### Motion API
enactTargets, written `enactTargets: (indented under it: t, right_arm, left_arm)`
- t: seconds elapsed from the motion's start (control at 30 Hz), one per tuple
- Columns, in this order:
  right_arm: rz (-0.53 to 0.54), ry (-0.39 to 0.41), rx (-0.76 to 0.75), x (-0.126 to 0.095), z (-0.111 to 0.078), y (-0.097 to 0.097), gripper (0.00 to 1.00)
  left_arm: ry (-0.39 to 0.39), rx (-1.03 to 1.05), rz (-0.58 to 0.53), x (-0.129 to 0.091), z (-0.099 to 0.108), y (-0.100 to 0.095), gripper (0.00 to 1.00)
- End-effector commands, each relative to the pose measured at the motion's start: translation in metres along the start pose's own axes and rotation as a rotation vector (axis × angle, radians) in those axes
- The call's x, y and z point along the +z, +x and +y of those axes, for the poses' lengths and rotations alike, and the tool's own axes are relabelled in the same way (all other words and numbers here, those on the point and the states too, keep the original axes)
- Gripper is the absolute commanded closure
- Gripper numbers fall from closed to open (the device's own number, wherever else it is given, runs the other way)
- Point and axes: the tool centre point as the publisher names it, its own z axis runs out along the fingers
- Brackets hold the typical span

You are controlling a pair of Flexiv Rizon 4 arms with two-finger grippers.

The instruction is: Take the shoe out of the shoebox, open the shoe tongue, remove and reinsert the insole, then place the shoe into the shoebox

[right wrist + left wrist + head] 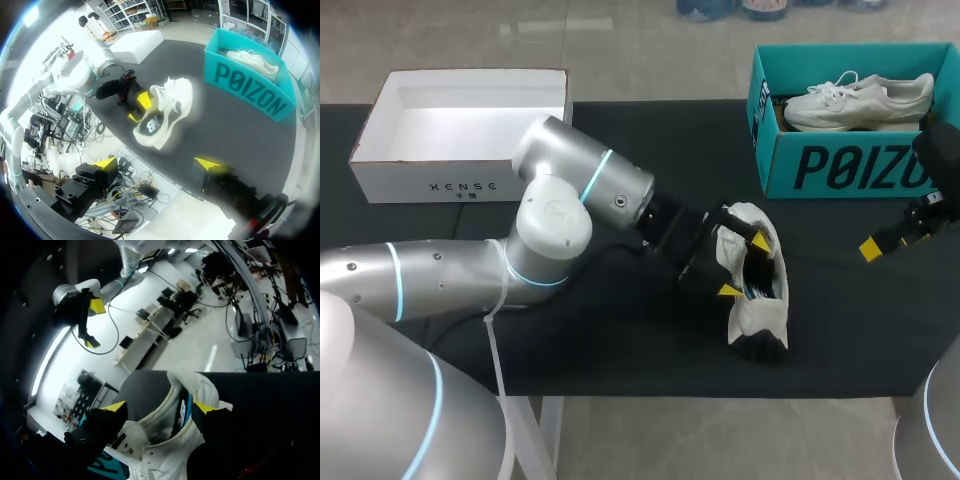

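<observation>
A white shoe (758,285) with a dark sole stands upright on the black table, its opening facing up. My left gripper (744,266) is at that opening with its yellow-tipped fingers spread wide. In the left wrist view the shoe's collar and tongue (170,435) lie between those fingers (112,410). The teal shoebox (840,165) stands at the back right with a second white shoe (860,100) inside. My right gripper (158,163) hangs open and empty near the table's right edge, apart from the shoe (165,112).
An open white box (460,125) stands at the back left. Bare black table (620,340) lies between the shoe and the teal box (250,92), and along the front edge.
</observation>
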Motion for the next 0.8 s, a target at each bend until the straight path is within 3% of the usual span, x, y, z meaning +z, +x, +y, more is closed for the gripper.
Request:
enactTargets:
  t: [0.03,0.17,0.33,0.43,0.8]
  right_arm:
    - [-0.002,-0.002,0.0,0.001,-0.001,0.0,0.0]
    - [-0.002,-0.002,0.0,0.001,-0.001,0.0,0.0]
    - [-0.002,-0.002,0.0,0.001,-0.001,0.0,0.0]
    - [-0.002,-0.002,0.0,0.001,-0.001,0.0,0.0]
    - [-0.002,-0.002,0.0,0.001,-0.001,0.0,0.0]
  left_arm:
    - [-0.001,0.001,0.085,-0.008,-0.005,-0.009,0.0]
    - [-0.052,-0.011,0.3,-0.015,-0.011,-0.008,0.0]
    - [-0.141,-0.044,0.437,-0.028,-0.014,-0.002,0.0]
    - [-0.176,-0.054,0.467,-0.032,-0.016,-0.001,0.0]
    - [-0.176,-0.054,0.467,-0.032,-0.016,-0.001,0.0]
